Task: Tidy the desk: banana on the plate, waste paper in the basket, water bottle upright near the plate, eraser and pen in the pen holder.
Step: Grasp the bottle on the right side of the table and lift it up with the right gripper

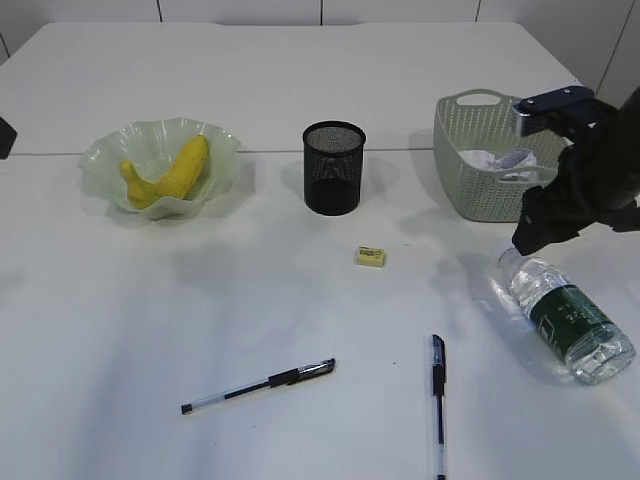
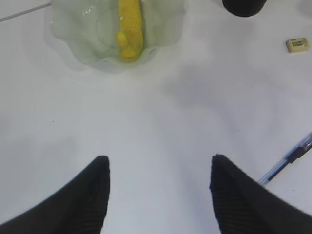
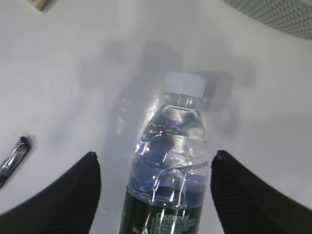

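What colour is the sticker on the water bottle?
Dark green, on the water bottle lying on its side; the exterior view shows it best.

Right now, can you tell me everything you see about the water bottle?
The bottle is small, clear plastic, with a white cap and a dark green label. There is water inside. It lies on its side on the white desk, cap pointing toward the basket. The right pincer hovers open with a finger on each side of it, seemingly not touching it.

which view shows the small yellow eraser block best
The exterior view: the small yellow rectangular eraser lies whole on the white desk, before the black mesh cup. The left wrist view catches it small at its right edge; the right wrist view shows only a cut-off corner.
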Motion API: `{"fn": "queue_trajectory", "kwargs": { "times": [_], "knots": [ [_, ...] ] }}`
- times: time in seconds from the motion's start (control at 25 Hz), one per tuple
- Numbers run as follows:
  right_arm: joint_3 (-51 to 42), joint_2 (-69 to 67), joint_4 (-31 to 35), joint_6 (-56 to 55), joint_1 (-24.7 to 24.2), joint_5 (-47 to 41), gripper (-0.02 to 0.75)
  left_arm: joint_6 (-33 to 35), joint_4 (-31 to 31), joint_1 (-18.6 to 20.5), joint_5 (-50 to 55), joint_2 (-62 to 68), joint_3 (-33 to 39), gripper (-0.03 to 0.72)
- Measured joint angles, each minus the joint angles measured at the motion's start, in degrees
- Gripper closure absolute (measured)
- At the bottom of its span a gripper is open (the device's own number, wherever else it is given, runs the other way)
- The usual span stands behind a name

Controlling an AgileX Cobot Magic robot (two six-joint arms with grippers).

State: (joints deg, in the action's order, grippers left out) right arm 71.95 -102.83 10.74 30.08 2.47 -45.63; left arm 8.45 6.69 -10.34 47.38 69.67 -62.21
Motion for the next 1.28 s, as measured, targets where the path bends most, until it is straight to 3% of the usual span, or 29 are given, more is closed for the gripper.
{"fn": "queue_trajectory", "kwargs": {
  "times": [0.64, 1.28],
  "knots": [
    [7.50, -10.70, -2.59, -2.16, 0.00, -2.60, 0.212, 0.00, 0.00, 0.00, -0.44, 0.00, 0.00, 0.224],
    [8.23, -16.07, -2.73, -2.42, 0.00, -2.88, 0.211, 0.00, 0.00, 0.00, -0.63, 0.00, 0.00, 0.224]
  ]
}}
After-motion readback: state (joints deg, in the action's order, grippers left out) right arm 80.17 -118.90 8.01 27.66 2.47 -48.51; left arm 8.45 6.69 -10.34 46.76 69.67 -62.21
